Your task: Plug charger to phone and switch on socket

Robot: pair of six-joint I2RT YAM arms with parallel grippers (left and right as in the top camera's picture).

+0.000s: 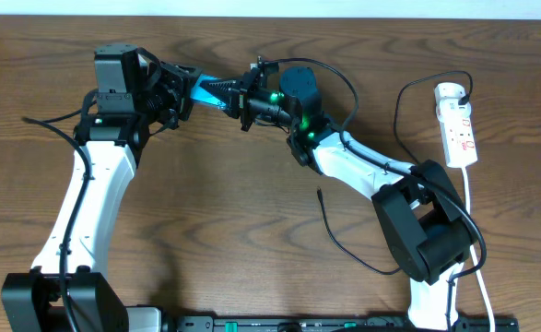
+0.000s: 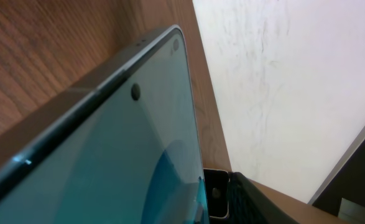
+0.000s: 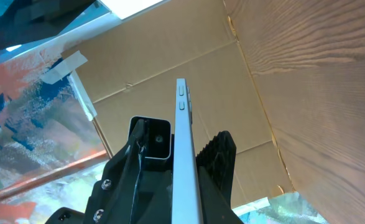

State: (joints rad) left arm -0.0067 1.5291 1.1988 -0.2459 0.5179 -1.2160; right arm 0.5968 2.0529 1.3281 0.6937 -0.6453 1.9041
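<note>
The phone [image 1: 211, 89], with a cyan-teal screen, is held up off the table between my two grippers at the back middle. My right gripper [image 1: 242, 98] is shut on it; in the right wrist view the phone [image 3: 183, 155] stands edge-on between the fingers [image 3: 185, 186]. My left gripper [image 1: 183, 92] is at the phone's other end. In the left wrist view the screen [image 2: 107, 168] fills the frame next to one black finger [image 2: 247, 202], and the grip is hidden. The charger cable's free connector [image 1: 320, 194] lies on the table. The white socket [image 1: 458, 124] lies at the right.
The charger cable [image 1: 400, 109] loops from the plug at the socket's far end and passes behind the right arm. The socket's white cord [image 1: 474, 231] runs toward the front edge. A black cable [image 1: 53, 127] lies beside the left arm.
</note>
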